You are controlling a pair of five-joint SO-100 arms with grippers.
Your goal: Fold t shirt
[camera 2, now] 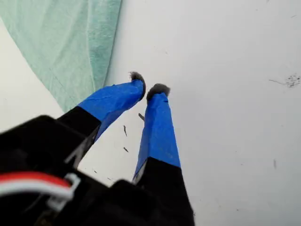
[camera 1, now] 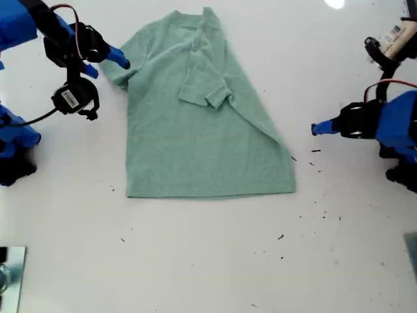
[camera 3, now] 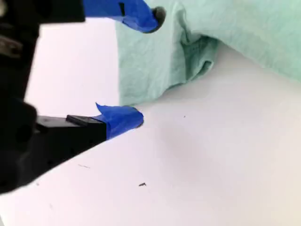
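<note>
1. White bench carries the work; small dark specks are scattered over it toward the exterior view's right.
2. The t shirt lies flat near the middle of the bench, collar away from the camera. One sleeve and side, on the exterior view's right, are already folded in over the body, leaving a diagonal edge. The sleeve on the exterior view's left is still spread out.
3. My second hand stands at that spread sleeve, fingers wide apart, one blue finger over the cloth and the other at its edge. Nothing is gripped yet.
4. My first hand sits over bare bench at the exterior view's right, fingertips nearly together and holding nothing, apart from the shirt's diagonal edge.
5. Judgement: the step in hand is taking up the spread sleeve to fold it inward.
6. Recommended practice: bring the lower finger under the sleeve hem, close on all layers of that sleeve only, lift just clear of the bench, and carry it across to mirror the fold already made.
7. Risk: a shallow pinch may slip, and dragging would rumple the body.
</note>
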